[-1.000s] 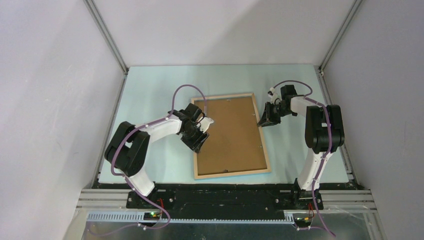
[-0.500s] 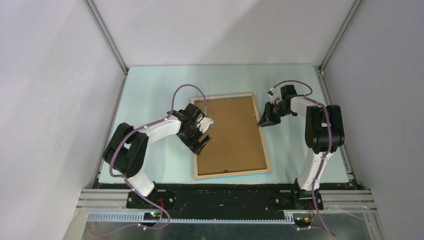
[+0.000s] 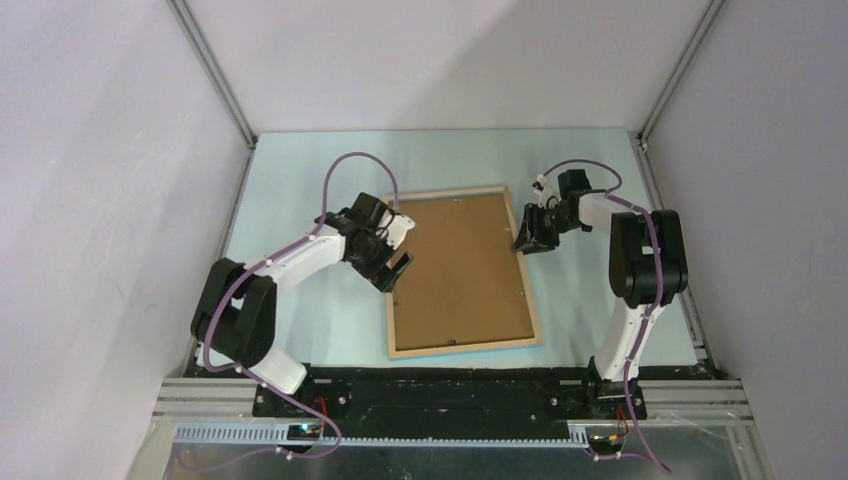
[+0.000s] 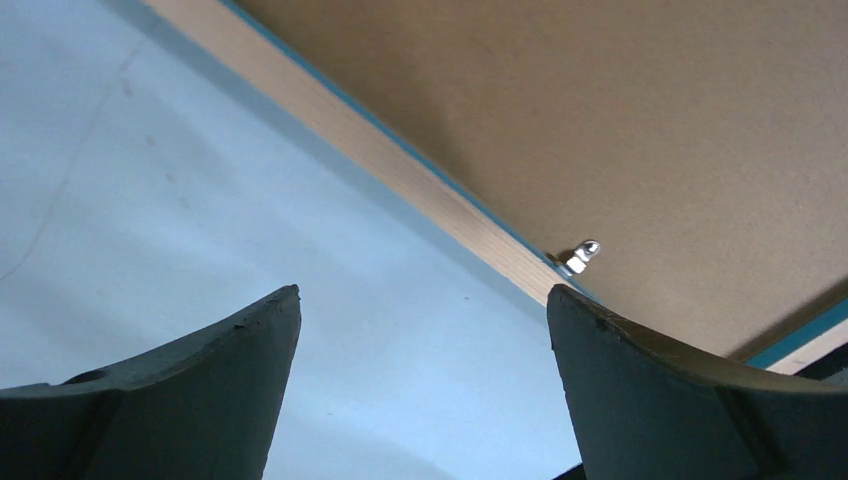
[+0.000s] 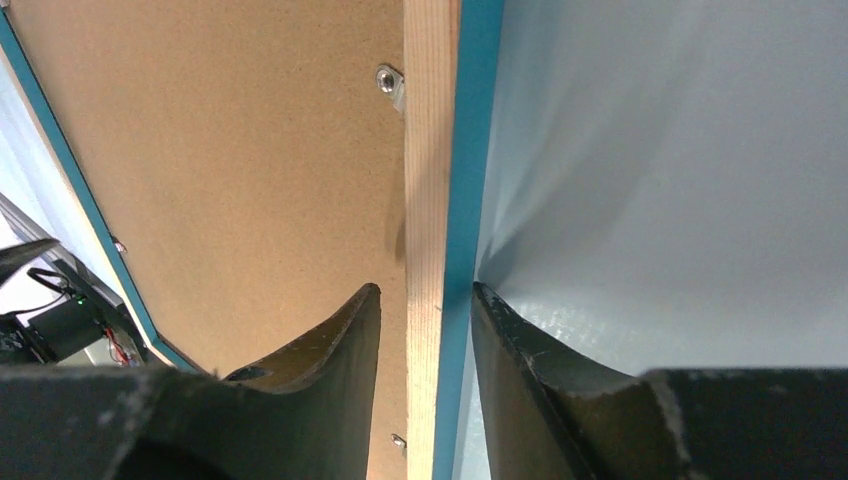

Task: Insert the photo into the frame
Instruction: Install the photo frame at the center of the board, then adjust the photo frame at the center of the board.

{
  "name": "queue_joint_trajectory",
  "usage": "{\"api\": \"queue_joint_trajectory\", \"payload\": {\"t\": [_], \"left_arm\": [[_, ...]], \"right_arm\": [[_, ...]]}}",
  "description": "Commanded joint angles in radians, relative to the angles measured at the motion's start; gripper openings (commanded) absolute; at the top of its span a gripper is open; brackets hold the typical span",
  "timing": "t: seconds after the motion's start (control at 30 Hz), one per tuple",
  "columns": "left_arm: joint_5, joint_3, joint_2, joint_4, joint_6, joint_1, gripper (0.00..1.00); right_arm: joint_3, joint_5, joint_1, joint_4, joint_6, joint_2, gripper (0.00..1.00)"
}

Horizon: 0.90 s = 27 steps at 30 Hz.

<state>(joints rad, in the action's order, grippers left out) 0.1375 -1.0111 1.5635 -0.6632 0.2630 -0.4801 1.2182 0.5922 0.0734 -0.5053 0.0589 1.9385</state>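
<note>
A: Where is the frame (image 3: 465, 346) found, and how is it laid?

B: It is laid flat on the table (image 3: 300, 190) between the two arms, pale wood side up. Its long axis runs from near to far, leaning a little to the left at the far end. The opening is filled by a brown backing board (image 3: 460, 265).

A: And the photo?

B: No photo is seen in any view. Whether it is under the board cannot be told.

A: How is the right gripper (image 3: 524, 243) set?

B: It is narrowed onto the right rail near the middle of that rail. One of the fingers (image 5: 360, 320) is placed over the board side and the other against the blue outer edge, but the rail is not yet held.

A: And the left gripper (image 3: 397, 270)?

B: It is spread wide and nothing is held in it. It is placed just beside the left rail, along the far half of that rail, over bare table.

A: What is the next move?

B: A small metal tab (image 4: 581, 256) is seen on the inner side of the left rail, just right of the open gripper. The left arm is much the nearer to it. But that arm is being drawn away to the left, while the right gripper is kept at the right rail
</note>
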Motion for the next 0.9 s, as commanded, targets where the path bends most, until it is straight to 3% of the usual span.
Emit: {"api": "queue_joint_trajectory", "payload": {"t": [0.0,0.17,0.53,0.87], "left_arm": [[-0.011,-0.052,-0.040,0.012,0.000,0.041,0.98],[-0.005,-0.057,-0.036,0.012,-0.012,0.059,0.97],[0.034,-0.060,-0.023,0.014,-0.035,0.079,0.98],[0.052,-0.076,-0.034,0.023,-0.063,0.163,0.99]], "right_arm": [[0.015,-0.044,0.022,0.002,-0.023,-0.023,0.43],[0.015,-0.094,0.048,-0.003,-0.030,-0.016,0.42],[0.060,-0.211,0.094,-0.055,-0.055,0.009,0.23],[0.200,-0.254,0.117,-0.151,-0.232,0.061,0.04]]}}
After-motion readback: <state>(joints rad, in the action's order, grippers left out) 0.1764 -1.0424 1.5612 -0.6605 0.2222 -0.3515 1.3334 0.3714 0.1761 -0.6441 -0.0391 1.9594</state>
